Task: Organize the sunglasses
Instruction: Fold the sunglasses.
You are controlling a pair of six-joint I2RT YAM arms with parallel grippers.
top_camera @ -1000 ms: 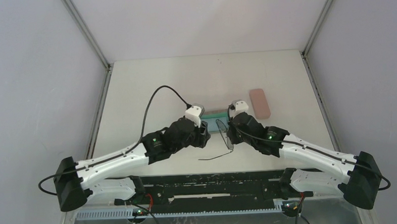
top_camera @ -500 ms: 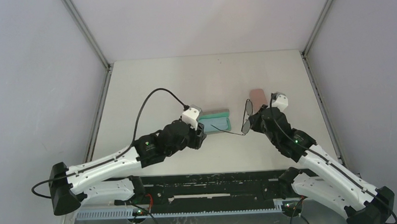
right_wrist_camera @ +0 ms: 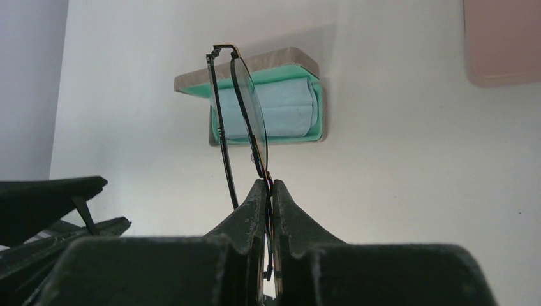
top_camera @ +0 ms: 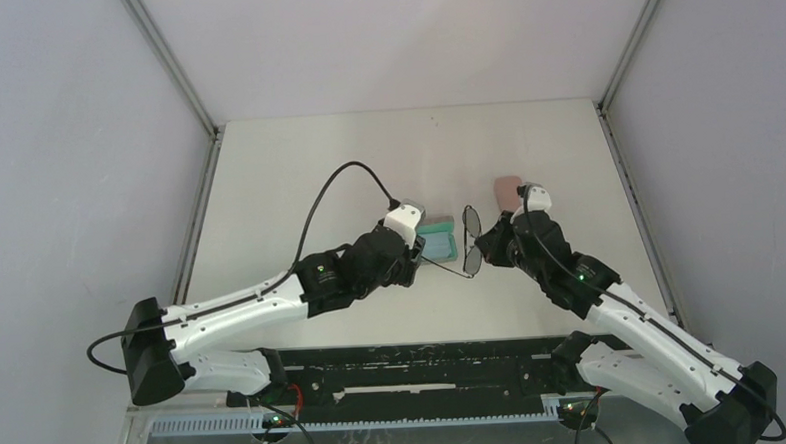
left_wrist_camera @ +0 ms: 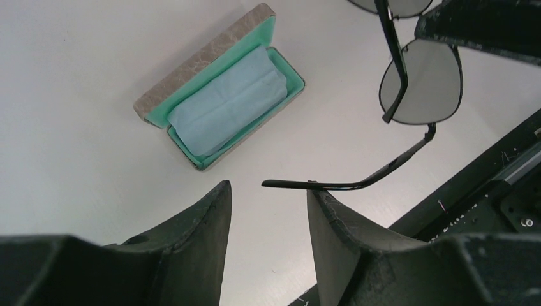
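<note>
Item one, left gripper (left_wrist_camera: 268, 191): we record its fingers apart, nothing clamped; one temple tip of the sunglasses (left_wrist_camera: 421, 89) reaches into the gap.
Item two, right gripper (right_wrist_camera: 269, 186): fingers pressed together on the thin black frame, holding the pair above the table (top_camera: 297, 176), lenses on edge, one temple swung out toward the left arm.
Item three, grey-brown case (left_wrist_camera: 204, 64): open, green lining, light blue cloth (left_wrist_camera: 226, 108) inside, just beyond the glasses.
Item four, pink case (right_wrist_camera: 504, 38): closed, farther right.
</note>
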